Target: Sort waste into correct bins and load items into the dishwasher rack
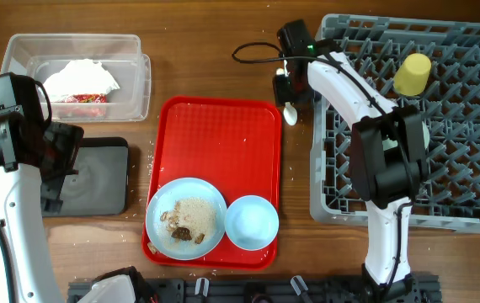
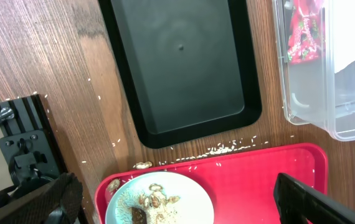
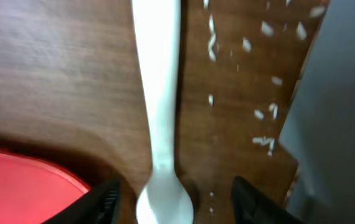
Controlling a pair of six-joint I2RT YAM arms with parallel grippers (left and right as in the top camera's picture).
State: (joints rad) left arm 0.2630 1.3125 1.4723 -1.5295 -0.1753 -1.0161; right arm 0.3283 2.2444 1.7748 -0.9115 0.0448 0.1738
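Right now the grey dishwasher rack (image 1: 442, 168) stands to the right of the red tray (image 1: 219, 126), and a small yellow cup (image 1: 412, 74) lies tipped among its pegs.

On the red tray, at the end nearest my bases, sits the pale blue plate (image 1: 185, 216) with beige rice and brown bits on it. The pale blue bowl (image 1: 252, 222) is just beside it on the right.

Off the red tray's far left corner is the clear tub (image 1: 139, 97). It holds a crumpled white napkin (image 1: 80, 78) with red-and-white wrappers (image 1: 82, 98) beside it.

Left of the red tray lies the black tray (image 1: 101, 185), partly under my left arm. Stray rice grains (image 2: 224, 148) dot the wood between the two trays.

My left gripper (image 2: 176, 186) hangs left of the red tray, jaws spread as wide as they go and holding nothing. In my left wrist view the plate shows between the two fingers.

The white spoon (image 3: 159, 93) lies flat on the wood just off the red tray's far right corner, between that tray and the rack. My right gripper (image 3: 179, 194) straddles its bowl end, jaws parted, one finger on each side. Wood shows between each finger and the plastic, so I am not pinching it.
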